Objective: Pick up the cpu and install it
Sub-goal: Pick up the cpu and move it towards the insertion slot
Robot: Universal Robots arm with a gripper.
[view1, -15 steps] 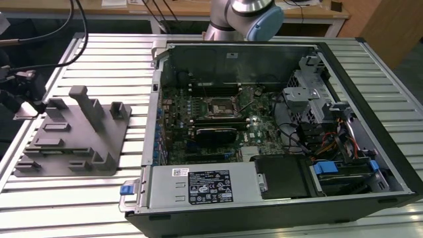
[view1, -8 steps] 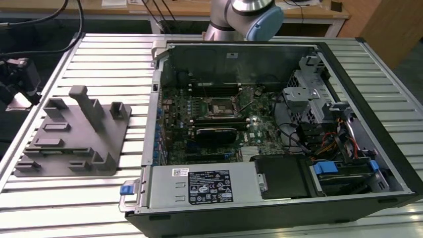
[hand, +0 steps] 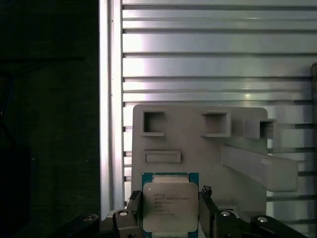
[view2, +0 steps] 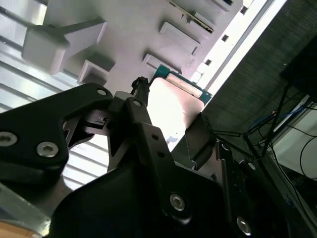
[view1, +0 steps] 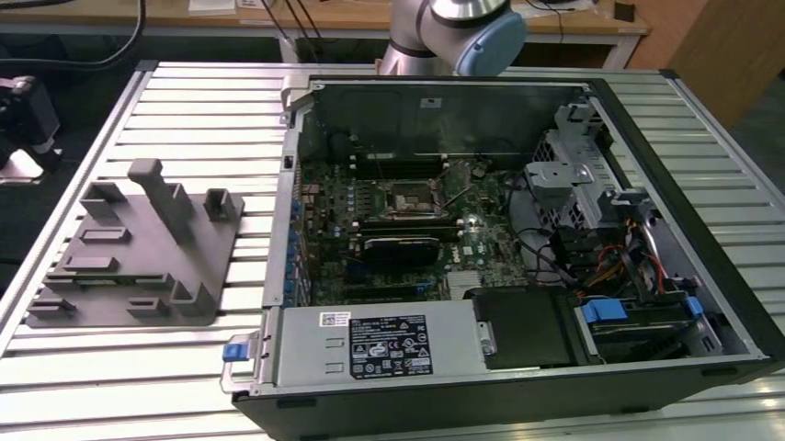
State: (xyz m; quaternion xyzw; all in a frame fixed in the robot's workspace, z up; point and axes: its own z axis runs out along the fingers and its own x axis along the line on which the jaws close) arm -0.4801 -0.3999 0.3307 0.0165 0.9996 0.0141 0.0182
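My pincer (hand: 170, 194) is clamped on the edges of the cpu (hand: 170, 210), over one end of the grey fixture (hand: 198, 148) on the bench (hand: 198, 64). I judge this the pick-up step. Installing calls for holding it level, squared to the socket (view1: 405, 197).

Case (view1: 442, 110) open-topped, fixture posts (view1: 165, 202) (upright) obstruct

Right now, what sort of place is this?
Probably a robotics lab bench for PC assembly: an open computer case on a slatted metal table, a grey fixture, and the gripper holding the cpu.
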